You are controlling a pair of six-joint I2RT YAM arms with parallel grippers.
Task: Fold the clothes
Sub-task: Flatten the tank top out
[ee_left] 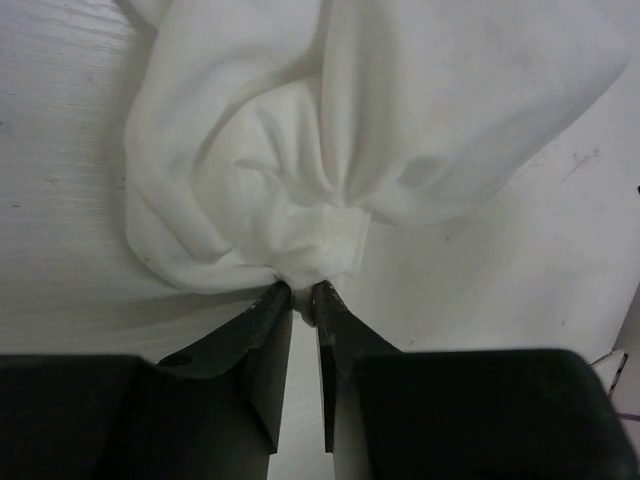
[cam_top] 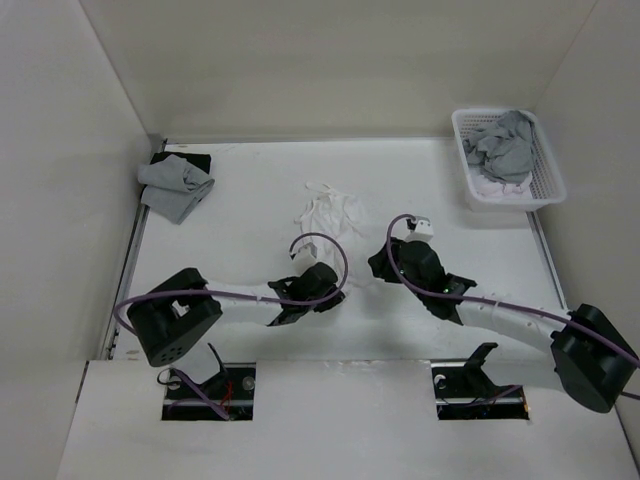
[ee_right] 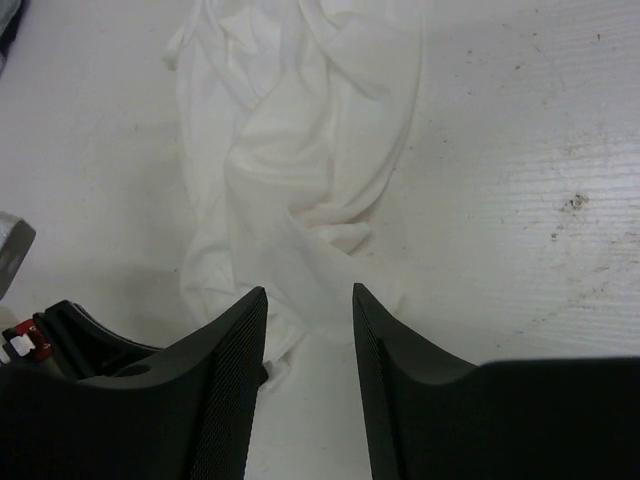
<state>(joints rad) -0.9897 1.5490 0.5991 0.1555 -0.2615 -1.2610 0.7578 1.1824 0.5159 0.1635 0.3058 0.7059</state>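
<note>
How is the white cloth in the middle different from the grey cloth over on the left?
The white cloth lies in the middle of the table, while the grey cloth sits in the far left corner. The left tool is pinching the white cloth's edge, but no tool touches the grey cloth. The white cloth is bunched up, while the grey one is folded.

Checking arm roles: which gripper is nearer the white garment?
Left. The left gripper pinches a bunched edge of the white garment; the right gripper stands open at its edge, gripping nothing.
</note>
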